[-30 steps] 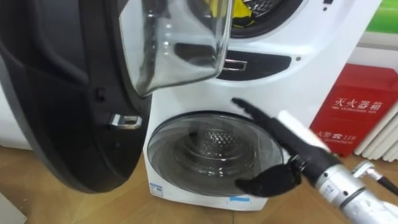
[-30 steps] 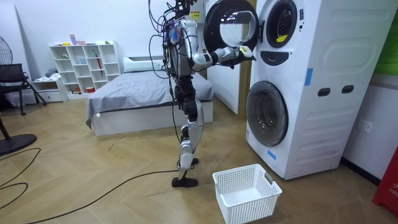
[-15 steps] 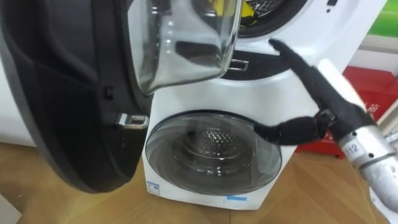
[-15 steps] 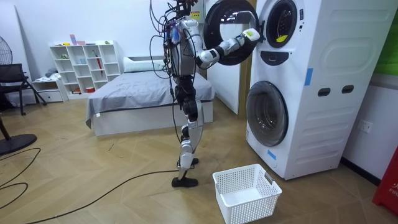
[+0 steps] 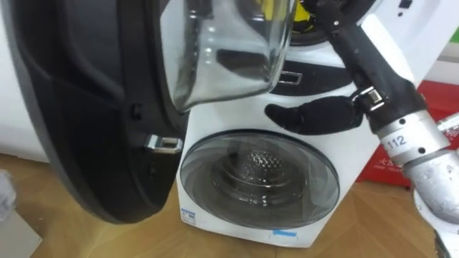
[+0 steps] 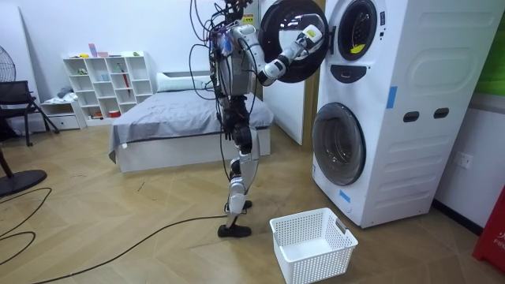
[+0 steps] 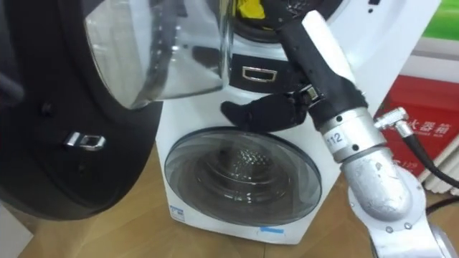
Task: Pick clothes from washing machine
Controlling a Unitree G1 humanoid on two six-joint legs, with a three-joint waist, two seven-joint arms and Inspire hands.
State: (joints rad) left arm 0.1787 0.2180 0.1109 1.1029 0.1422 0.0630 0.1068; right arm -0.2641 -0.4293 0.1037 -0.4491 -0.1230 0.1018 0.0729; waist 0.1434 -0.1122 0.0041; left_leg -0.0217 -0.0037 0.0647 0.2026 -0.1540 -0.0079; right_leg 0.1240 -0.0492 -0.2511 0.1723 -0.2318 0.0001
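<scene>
One basket [image 6: 319, 264] by washer [image 6: 379, 173] (room view)

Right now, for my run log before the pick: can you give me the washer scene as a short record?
upper door: open, standing to the robot's left
lower door: closed
clothes: yellow cloth in the top washer
right hand: fingers straight, raised to the top washer's opening
basket: white, on the floor before the washers
</scene>
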